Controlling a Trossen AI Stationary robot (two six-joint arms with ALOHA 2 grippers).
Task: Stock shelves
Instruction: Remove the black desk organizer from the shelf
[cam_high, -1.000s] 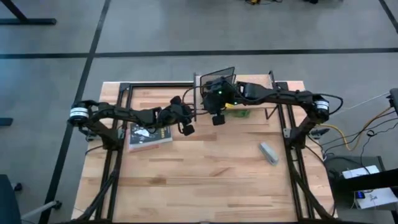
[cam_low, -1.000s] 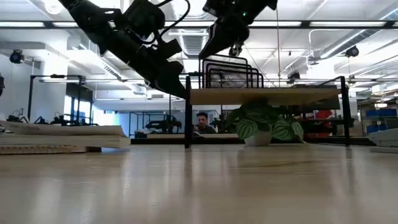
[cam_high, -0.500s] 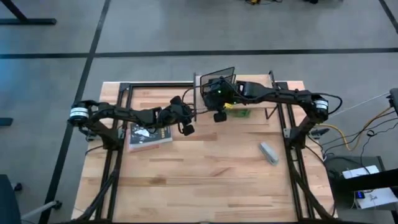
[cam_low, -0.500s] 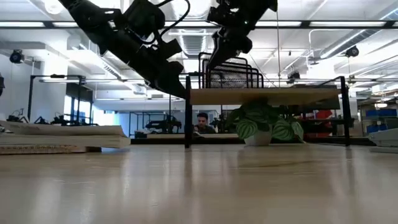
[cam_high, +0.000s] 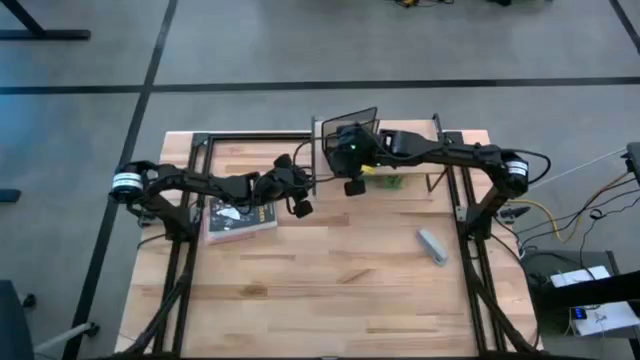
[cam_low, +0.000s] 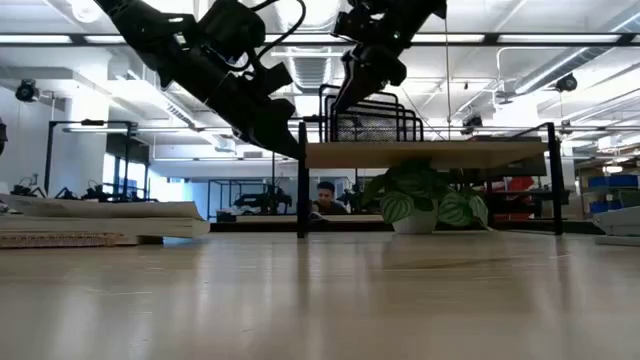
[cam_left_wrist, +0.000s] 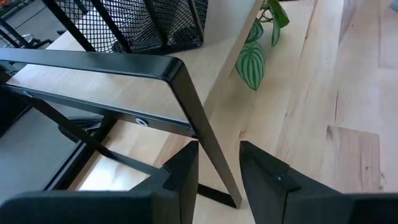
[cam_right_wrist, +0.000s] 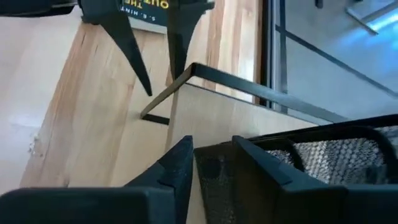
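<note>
The riser shelf (cam_high: 400, 150), a light board on thin black legs, is shown at the far middle of the table (cam_high: 330, 290), with a black wire rack (cam_high: 350, 125) standing on its left end and a potted plant (cam_low: 425, 205) beneath it. A book (cam_high: 240, 220) is seen lying flat on the table to the left, and a small grey object (cam_high: 432, 245) to the right, both well apart from the shelf.

The left pincer (cam_left_wrist: 219, 168) is seen parted, with the shelf's near corner leg (cam_left_wrist: 205, 143) standing in the gap between its fingers; no contact can be confirmed. The right pincer (cam_right_wrist: 211, 155) is held above the shelf, just beside the wire rack, its fingers parted with an edge of the rack's mesh between them; whether the mesh is gripped cannot be told.

The step in hand is judged to be the placing or steadying of the rack on the shelf. It is best done with the leg braced squarely by the left pincer, so that the light shelf is not slid or tipped, and with the rack kept upright and well inside the board's edge. The plant leaves below should be cleared.
</note>
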